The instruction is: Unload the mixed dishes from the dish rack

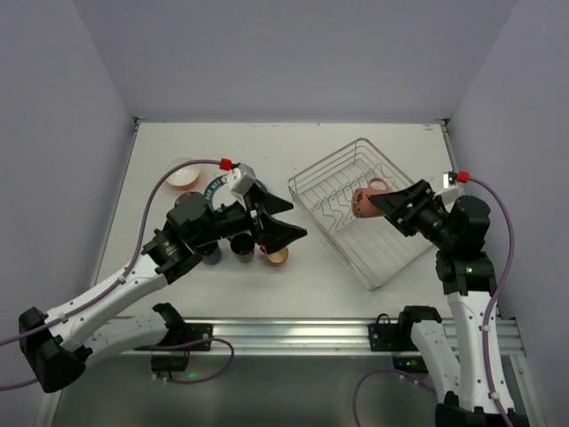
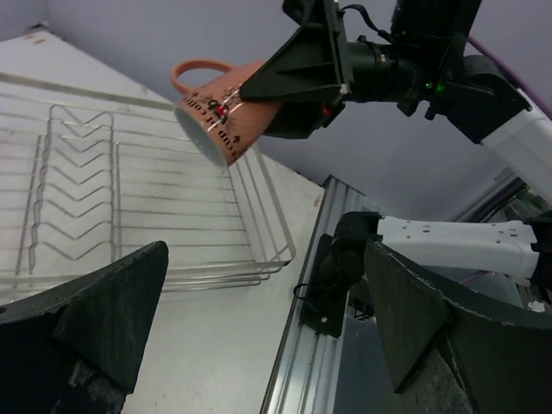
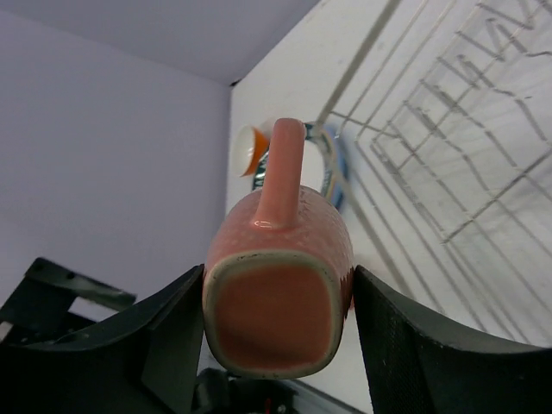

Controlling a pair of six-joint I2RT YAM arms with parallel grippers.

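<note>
My right gripper [image 1: 378, 203] is shut on an orange mug [image 1: 364, 201], held on its side above the silver wire dish rack [image 1: 391, 249]. In the right wrist view the mug's base [image 3: 274, 317] faces the camera between both fingers [image 3: 172, 341], handle up. The left wrist view shows the same mug [image 2: 220, 121] hanging over the rack [image 2: 129, 203]. My left gripper [image 1: 294, 220] stands open left of the rack with nothing between its fingers [image 2: 112, 302]. An orange bowl [image 1: 184, 175] and a blue-rimmed plate [image 1: 216, 188] lie at the far left.
Three small mugs stand under my left arm: a blue one [image 1: 212, 255], a dark one [image 1: 242, 245] and a tan one [image 1: 277, 257]. The aluminium rail [image 1: 293, 334] runs along the near edge. Walls close in the table at the back and both sides.
</note>
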